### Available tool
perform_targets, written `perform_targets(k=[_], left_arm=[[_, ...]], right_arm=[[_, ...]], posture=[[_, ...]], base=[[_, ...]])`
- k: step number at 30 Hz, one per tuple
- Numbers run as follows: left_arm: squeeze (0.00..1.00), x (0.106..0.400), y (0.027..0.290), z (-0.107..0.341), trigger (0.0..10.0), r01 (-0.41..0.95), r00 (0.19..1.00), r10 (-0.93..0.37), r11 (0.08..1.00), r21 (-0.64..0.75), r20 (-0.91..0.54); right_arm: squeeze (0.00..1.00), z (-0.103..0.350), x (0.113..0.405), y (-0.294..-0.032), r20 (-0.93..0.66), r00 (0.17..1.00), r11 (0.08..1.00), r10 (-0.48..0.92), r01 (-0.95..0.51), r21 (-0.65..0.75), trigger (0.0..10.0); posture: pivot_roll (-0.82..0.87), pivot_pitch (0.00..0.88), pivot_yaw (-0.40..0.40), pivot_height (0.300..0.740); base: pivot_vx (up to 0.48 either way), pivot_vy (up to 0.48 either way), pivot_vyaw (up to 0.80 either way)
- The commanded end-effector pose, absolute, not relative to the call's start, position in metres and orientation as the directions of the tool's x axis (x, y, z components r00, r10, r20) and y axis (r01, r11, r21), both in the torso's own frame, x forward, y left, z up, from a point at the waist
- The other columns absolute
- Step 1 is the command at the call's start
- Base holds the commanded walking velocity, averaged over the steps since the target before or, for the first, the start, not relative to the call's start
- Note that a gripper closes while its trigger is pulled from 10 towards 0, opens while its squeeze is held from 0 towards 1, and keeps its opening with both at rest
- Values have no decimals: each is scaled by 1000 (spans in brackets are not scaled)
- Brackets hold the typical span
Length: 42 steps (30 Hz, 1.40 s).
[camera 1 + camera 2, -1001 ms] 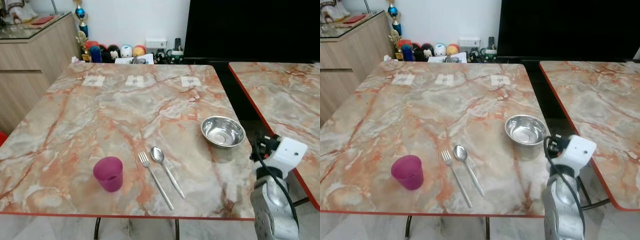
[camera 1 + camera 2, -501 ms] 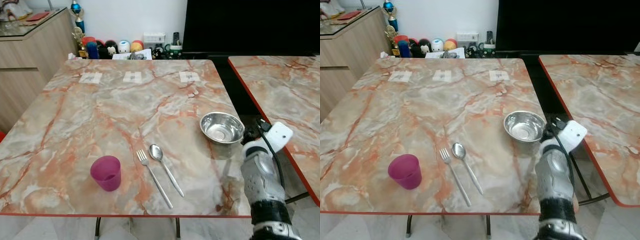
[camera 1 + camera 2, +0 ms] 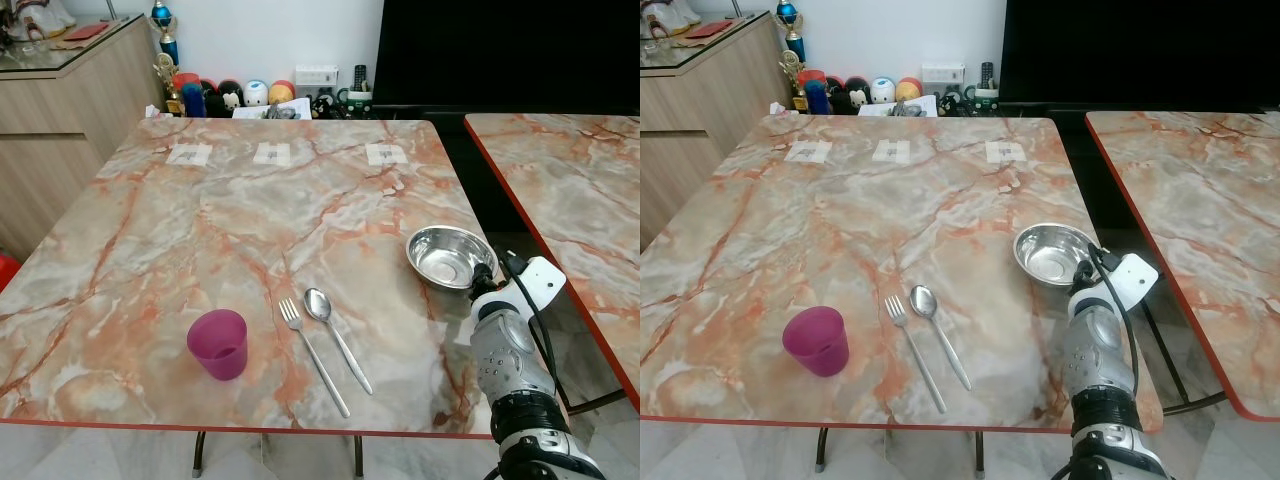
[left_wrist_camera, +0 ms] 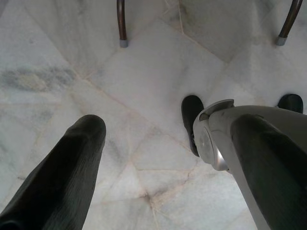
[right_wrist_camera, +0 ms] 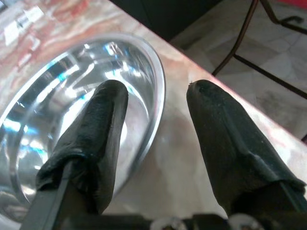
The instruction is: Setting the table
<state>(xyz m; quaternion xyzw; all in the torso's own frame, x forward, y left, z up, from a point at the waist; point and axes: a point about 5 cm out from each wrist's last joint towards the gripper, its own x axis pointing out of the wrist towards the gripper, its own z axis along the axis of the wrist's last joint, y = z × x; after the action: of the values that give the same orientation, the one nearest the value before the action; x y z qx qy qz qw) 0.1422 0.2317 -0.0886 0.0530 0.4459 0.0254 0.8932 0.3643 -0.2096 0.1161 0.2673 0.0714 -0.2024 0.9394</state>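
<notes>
A steel bowl (image 3: 447,256) sits near the right edge of the marble table (image 3: 200,230). My right gripper (image 5: 156,91) is open at the bowl's near right rim. One finger (image 5: 96,129) is over the inside of the bowl (image 5: 72,110) and the other is over the table outside it. A purple cup (image 3: 218,344) stands near the front edge. A fork (image 3: 313,356) and a spoon (image 3: 334,325) lie side by side to its right. My left gripper (image 4: 168,129) hangs open over the floor.
A second marble table (image 3: 580,200) stands to the right across a narrow gap. Three paper labels (image 3: 272,153) lie along the far side. Toys (image 3: 230,97) line the wall behind, and a wooden cabinet (image 3: 60,110) is at far left. Table legs (image 4: 122,24) rise from the tiled floor.
My right arm has reached forward and down, bringing its gripper from beside the table to the bowl's rim. The camera has shifted slightly. The bowl, cup, fork and spoon lie as before.
</notes>
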Motion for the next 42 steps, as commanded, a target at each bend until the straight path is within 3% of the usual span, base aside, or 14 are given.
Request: perform_targets(k=[1,30,32,42], left_arm=[[0,134,234,-91,10000,18,571,97,991,131,-815],[0,140,229,-90,10000,42,590,77,991,126,-804],[0,139,228,-91,10000,40,590,77,991,124,-804],[0,138,228,-91,10000,34,588,79,992,123,-805]], right_arm=[[0,117,367,-209,-243,909,772,-337,415,481,10000],[0,113,377,-196,-296,917,704,-268,396,589,10000],[0,112,377,-194,-299,918,697,-261,393,600,0],[0,111,378,-191,-304,919,692,-253,391,607,0]], posture=[[12,50,9,740],[32,67,4,740],[33,71,2,740],[37,84,-1,740]], base=[[0,0,0],[0,0,0],[0,0,0],[0,0,0]])
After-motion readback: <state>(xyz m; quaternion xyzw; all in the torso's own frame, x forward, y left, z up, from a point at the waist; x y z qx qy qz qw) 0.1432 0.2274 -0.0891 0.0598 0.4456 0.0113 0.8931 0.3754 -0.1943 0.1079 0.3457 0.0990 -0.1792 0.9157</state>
